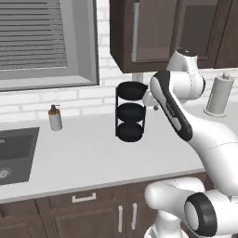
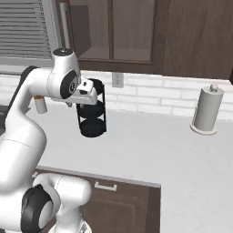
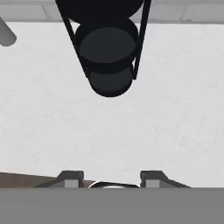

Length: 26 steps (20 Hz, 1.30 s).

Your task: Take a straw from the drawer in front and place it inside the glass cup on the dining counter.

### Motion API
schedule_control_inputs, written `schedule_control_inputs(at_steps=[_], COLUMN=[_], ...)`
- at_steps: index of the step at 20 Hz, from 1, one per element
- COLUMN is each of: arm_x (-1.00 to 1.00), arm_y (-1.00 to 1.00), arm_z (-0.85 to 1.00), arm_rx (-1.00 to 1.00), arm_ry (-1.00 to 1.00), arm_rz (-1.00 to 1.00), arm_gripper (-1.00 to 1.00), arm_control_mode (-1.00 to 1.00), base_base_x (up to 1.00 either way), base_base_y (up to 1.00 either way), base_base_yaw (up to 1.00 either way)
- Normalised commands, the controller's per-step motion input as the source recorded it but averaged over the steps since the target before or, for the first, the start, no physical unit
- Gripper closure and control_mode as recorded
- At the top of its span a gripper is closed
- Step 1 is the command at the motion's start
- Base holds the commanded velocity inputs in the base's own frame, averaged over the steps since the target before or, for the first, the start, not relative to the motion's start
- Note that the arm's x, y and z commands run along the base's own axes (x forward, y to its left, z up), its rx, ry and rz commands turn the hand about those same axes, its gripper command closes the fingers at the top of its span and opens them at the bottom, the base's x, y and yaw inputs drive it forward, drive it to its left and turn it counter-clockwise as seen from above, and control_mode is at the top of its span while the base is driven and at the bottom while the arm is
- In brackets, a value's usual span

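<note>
My gripper (image 3: 110, 177) hangs high over the white worktop (image 1: 93, 158), just in front of a black three-tier rack (image 3: 109, 57). Its two fingertips (image 3: 70, 176) stand apart with nothing between them. The hand (image 2: 86, 93) sits at the rack's upper tier. Under the worktop's front edge is a dark brown drawer (image 1: 84, 198) with a small silver bar handle (image 2: 105, 186); it is shut, so the straw is hidden. The glass cup and the dining counter are out of view.
The rack (image 1: 130, 111) stands mid-worktop near the brick backsplash. A soap dispenser (image 1: 55, 117) and a sink (image 1: 14, 153) lie to the left, a paper towel holder (image 2: 207, 111) to the right. Dark wall cabinets (image 1: 158, 32) hang overhead.
</note>
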Motion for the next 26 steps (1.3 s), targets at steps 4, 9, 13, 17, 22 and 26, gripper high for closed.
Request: schedule_control_inputs(at_steps=[4, 9, 13, 17, 22, 26], arm_x=[0.0, 0.0, 0.0, 0.0, 0.0, 0.0], arm_y=[0.0, 0.0, 0.0, 0.0, 0.0, 0.0], arm_z=[0.0, 0.0, 0.0, 0.0, 0.0, 0.0], arm_rx=[0.0, 0.0, 0.0, 0.0, 0.0, 0.0], arm_ry=[0.0, 0.0, 0.0, 0.0, 0.0, 0.0], arm_rz=[0.0, 0.0, 0.0, 0.0, 0.0, 0.0], arm_gripper=[-1.0, -1.0, -1.0, -1.0, -1.0, -1.0], arm_control_mode=[1.0, 1.0, 1.0, 1.0, 1.0, 1.0], base_base_x=[-0.12, -0.68, -0.41, -0.01, 0.04, 0.0], base_base_y=[0.0, 0.44, 0.8, 0.86, 0.44, 0.36], base_base_yaw=[0.0, -0.02, -0.24, -0.52, -0.78, -0.81])
